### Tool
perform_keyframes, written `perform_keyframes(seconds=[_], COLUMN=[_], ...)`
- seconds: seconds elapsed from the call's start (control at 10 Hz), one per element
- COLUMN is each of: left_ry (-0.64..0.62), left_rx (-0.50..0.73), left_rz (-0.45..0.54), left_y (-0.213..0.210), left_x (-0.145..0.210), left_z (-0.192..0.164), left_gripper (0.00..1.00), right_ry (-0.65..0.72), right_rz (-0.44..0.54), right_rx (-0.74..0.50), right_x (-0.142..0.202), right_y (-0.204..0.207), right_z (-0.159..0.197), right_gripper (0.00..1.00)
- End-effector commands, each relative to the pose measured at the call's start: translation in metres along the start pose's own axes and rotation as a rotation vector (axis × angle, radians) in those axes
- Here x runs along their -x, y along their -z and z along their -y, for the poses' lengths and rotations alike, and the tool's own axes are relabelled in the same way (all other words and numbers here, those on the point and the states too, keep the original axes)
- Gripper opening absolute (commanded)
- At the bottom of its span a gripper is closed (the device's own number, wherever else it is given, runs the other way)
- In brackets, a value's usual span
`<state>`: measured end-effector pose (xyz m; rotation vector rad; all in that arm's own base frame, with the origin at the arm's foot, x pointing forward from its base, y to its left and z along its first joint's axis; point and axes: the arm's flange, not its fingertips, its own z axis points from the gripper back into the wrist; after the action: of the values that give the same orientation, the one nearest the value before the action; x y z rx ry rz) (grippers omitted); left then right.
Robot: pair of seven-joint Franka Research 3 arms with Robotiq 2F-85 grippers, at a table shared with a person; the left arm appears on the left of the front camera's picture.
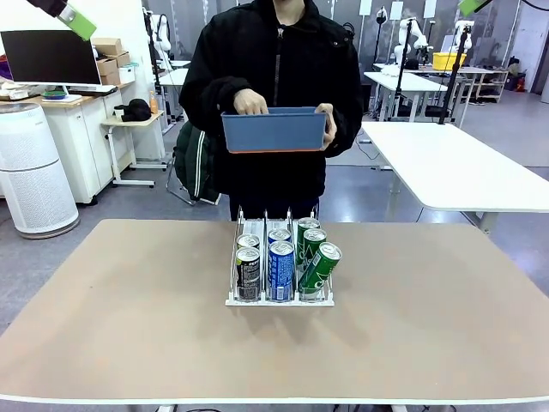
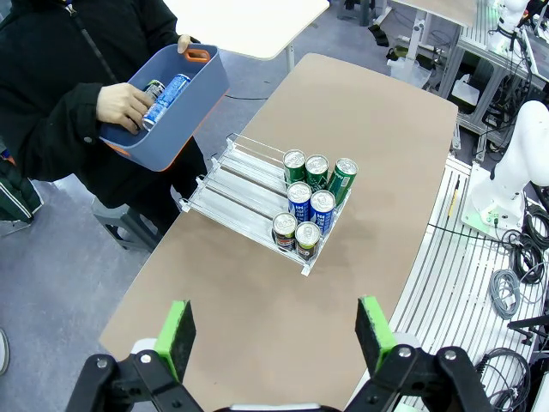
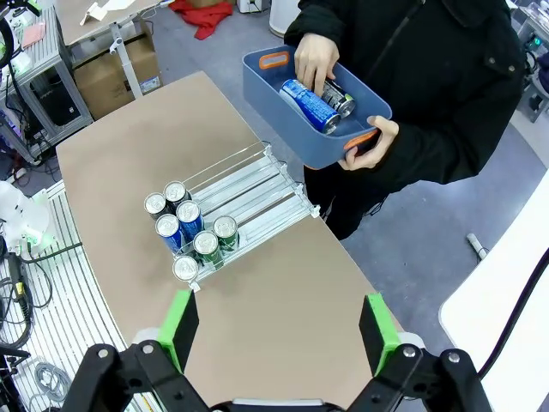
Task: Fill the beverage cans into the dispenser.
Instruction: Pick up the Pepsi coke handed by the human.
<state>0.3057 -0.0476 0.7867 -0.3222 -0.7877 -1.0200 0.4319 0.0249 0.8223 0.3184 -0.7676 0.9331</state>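
Seven cans point(image 1: 281, 268) are standing in the rack point(image 1: 279, 302) in the front view, bunched at its end nearest the robot's edge of the desk point(image 1: 103, 326). The front green can point(image 1: 320, 268) is leaning sideways in its lane. Beyond the far edge a person is holding a blue bin point(image 1: 274, 133) at chest height.

From the left wrist, the left jaws are standing wide and empty, green pads point(image 2: 176, 335) high over the desk. The person's hand point(image 2: 120, 105) is closing on a can inside the bin point(image 2: 193, 90). Waiting for that can looks wiser than reaching in.

From the right wrist, the right jaws are gaping just as wide, holding nothing. The far stretch of every lane point(image 3: 257, 184) is lying bare, so I judge the next can is best gripped around its middle, kept upright and fed in there, matching colours. Straightening the leaning can first is probably worthwhile, or it may jam its lane.
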Motion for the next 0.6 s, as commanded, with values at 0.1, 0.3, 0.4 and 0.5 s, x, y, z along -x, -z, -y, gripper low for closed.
perform_keyframes(seconds=[0.1,0.3,0.4,0.5], left_ry=[0.000,0.000,0.000,0.000], left_rx=[-0.006,-0.006,-0.006,-0.006], left_rz=[-0.003,-0.003,-0.003,-0.003], left_y=[0.0005,0.0005,0.0005,0.0005], left_x=[0.0012,0.0012,0.0012,0.0012], left_z=[-0.0006,-0.0006,-0.0006,-0.0006], left_gripper=[1.00,1.00,1.00,1.00], right_ry=[0.005,0.005,0.005,0.005], right_rz=[-0.006,-0.006,-0.006,-0.006], right_rx=[0.002,0.002,0.002,0.002], right_x=[0.0010,0.0010,0.0010,0.0010], right_y=[-0.0009,-0.0009,-0.0009,-0.0009], right_z=[-0.0023,-0.0023,-0.0023,-0.0023], right_gripper=[1.00,1.00,1.00,1.00])
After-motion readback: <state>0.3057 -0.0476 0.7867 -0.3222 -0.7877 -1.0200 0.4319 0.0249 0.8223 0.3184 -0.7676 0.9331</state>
